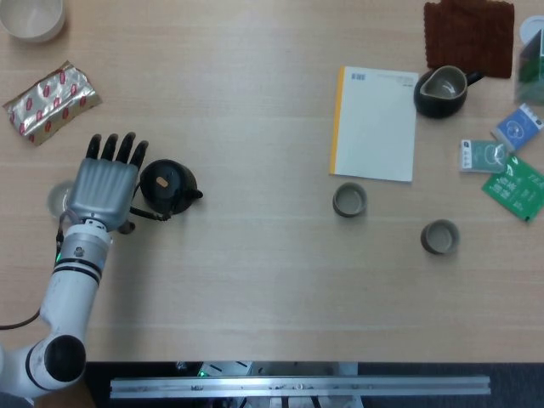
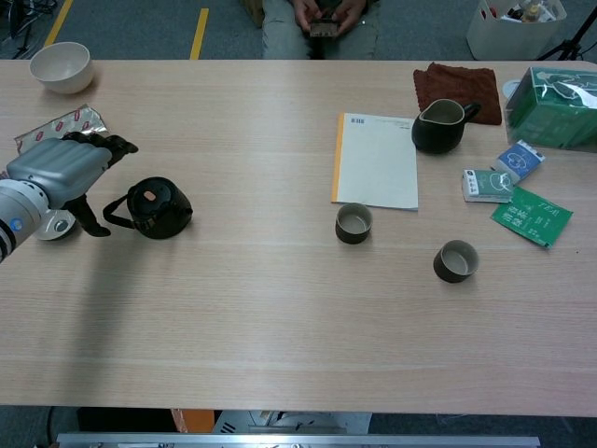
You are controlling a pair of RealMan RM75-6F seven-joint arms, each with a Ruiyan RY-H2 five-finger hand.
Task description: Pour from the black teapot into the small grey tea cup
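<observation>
Pale wooden table, wide, with a broad bare stretch across the middle and the near edge.

Notepad, white with a yellow spine, at 2 o'clock from table centre, flat.

Brown cloth, at the far right edge, with green boxes just beside it.

Left hand, grey, with black fingertips, at 9 o'clock from centre. Fingers extended and apart over the table, holding nothing; whether the thumb touches the teapot's handle cannot be told.

Black teapot, lid on, just beside the hand at its 3 o'clock, handle toward the hand, spout toward table centre.

Dark pitcher, open-topped, on the near edge of the cloth; contents cannot be told.

White bowl, far left corner, looks empty.

Foil packet, red-printed, at 11 o'clock from the hand.

Tea packets, blue and green, along the right edge.

Small grey tea cup, upright, just below the notepad, well apart from the teapot, at its 3 o'clock.

Second cup, similar, at 4 o'clock from the first.

Right hand: not seen in either view.
</observation>
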